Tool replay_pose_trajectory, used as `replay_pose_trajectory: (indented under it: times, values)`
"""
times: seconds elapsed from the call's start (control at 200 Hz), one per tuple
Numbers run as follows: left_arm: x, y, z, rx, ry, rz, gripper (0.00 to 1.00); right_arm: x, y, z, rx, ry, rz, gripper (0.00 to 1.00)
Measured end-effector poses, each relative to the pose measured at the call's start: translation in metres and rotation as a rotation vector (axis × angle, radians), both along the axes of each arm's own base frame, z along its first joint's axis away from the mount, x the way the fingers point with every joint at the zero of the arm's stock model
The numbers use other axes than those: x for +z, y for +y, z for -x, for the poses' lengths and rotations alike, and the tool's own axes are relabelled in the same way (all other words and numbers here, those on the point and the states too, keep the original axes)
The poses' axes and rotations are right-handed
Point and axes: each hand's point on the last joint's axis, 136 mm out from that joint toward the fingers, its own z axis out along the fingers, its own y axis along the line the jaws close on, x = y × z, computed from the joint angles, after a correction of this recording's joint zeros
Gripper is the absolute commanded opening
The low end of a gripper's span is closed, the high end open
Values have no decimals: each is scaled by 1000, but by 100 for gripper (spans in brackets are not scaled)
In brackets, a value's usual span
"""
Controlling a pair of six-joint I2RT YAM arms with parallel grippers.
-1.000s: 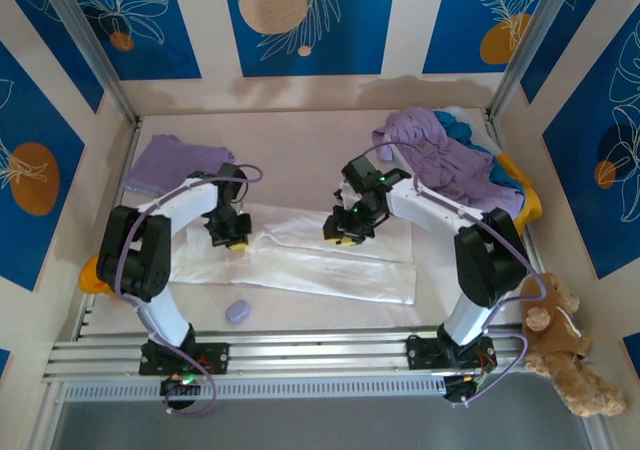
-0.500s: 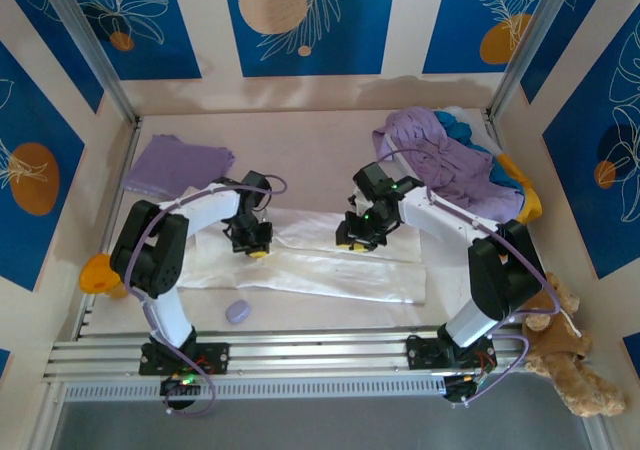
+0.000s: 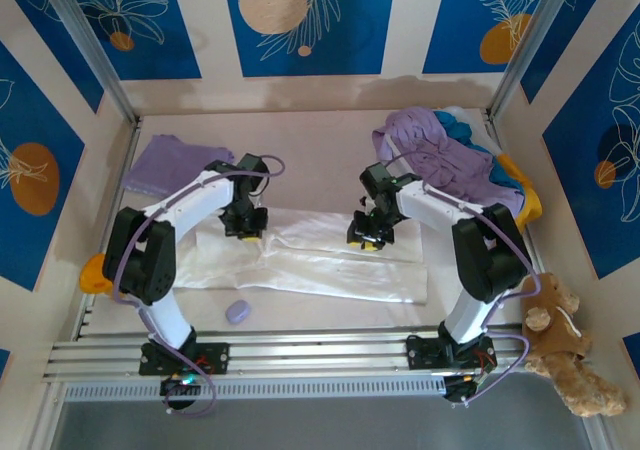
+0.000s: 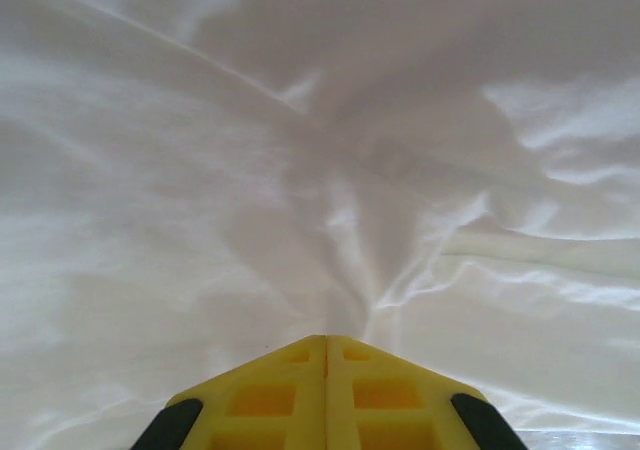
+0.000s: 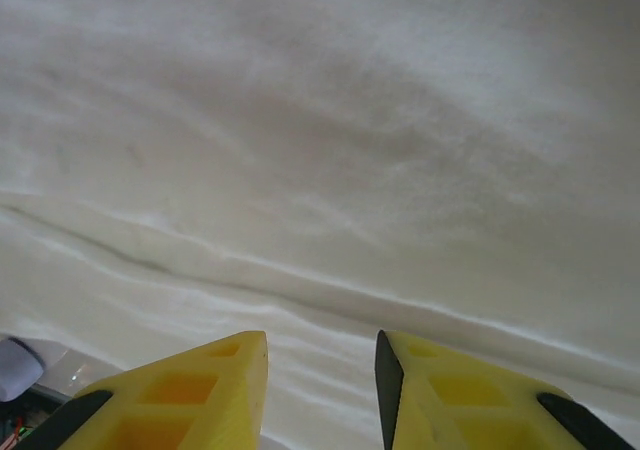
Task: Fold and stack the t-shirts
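A large white t-shirt (image 3: 320, 265) lies flattened in a long band across the middle of the table. My left gripper (image 3: 247, 232) (image 4: 326, 338) lifts its left part, jaws shut, with the white cloth (image 4: 330, 190) puckering up into the yellow tips. My right gripper (image 3: 366, 240) (image 5: 320, 336) hovers low over the shirt's right part, jaws open, only smooth white cloth (image 5: 330, 170) showing in the gap. A folded lavender t-shirt (image 3: 175, 165) lies at the back left. A heap of lavender (image 3: 440, 155), teal (image 3: 470, 135) and yellow-orange (image 3: 527, 202) t-shirts sits at the back right.
A small round lavender blob (image 3: 238, 311) lies near the front rail. A brown teddy bear (image 3: 565, 355) rests outside the table at the right front. An orange object (image 3: 95, 273) sits at the left edge. Walls enclose the table on three sides.
My right gripper slid right across the white shirt. My left gripper moved right and a little toward the back. The shirt's right end now reaches slightly further right.
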Motion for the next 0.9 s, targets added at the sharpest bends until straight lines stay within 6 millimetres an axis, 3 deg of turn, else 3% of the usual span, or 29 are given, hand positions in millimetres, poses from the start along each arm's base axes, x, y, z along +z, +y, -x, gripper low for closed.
replay_pose_trajectory:
  times: [0.16,0.28,0.49,0.9]
  values:
    - [-8,25,0,42,25,-36,5,-13,-1,-6,-7,17,7,36]
    - [-22,29,-3,45,58,-43,5,-17,-4,-11,-24,18,4,36]
    - [-52,17,-18,28,128,-31,5,-24,-16,-10,-60,41,-7,36]
    - [-53,-16,-71,6,131,52,7,-21,-38,-8,-122,56,-20,36]
